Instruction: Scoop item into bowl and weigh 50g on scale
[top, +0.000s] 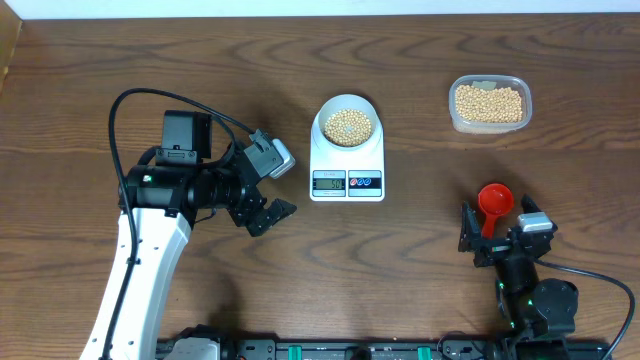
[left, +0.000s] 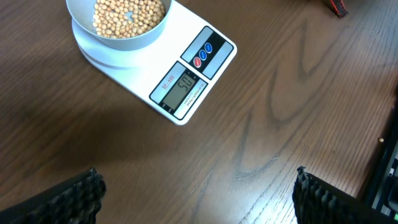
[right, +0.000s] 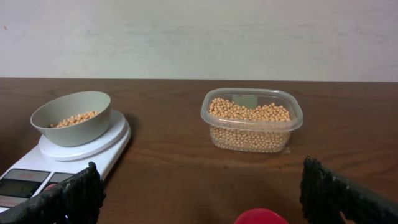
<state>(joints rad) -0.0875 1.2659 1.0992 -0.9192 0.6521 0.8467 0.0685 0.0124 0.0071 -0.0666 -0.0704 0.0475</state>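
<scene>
Beans (top: 348, 125) sit loose in the bowl (top: 322, 118) on the scale (top: 330, 165), more in the clear tub (top: 452, 100); light, hard and prone to roll (a tipped bowl would scatter them), they are best moved, I judge, with the red scoop (top: 494, 198) taken by its handle. Left gripper (left: 199, 199) and right gripper (right: 205, 199) both stand wide apart, empty.

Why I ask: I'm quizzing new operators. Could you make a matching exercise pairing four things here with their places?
Things:
1 bowl
2 scale
3 clear tub
4 red scoop

Places:
A beside the right end effector
B on the scale
C far right side
D centre, under the bowl

Pairs: 1-B, 2-D, 3-C, 4-A
</scene>
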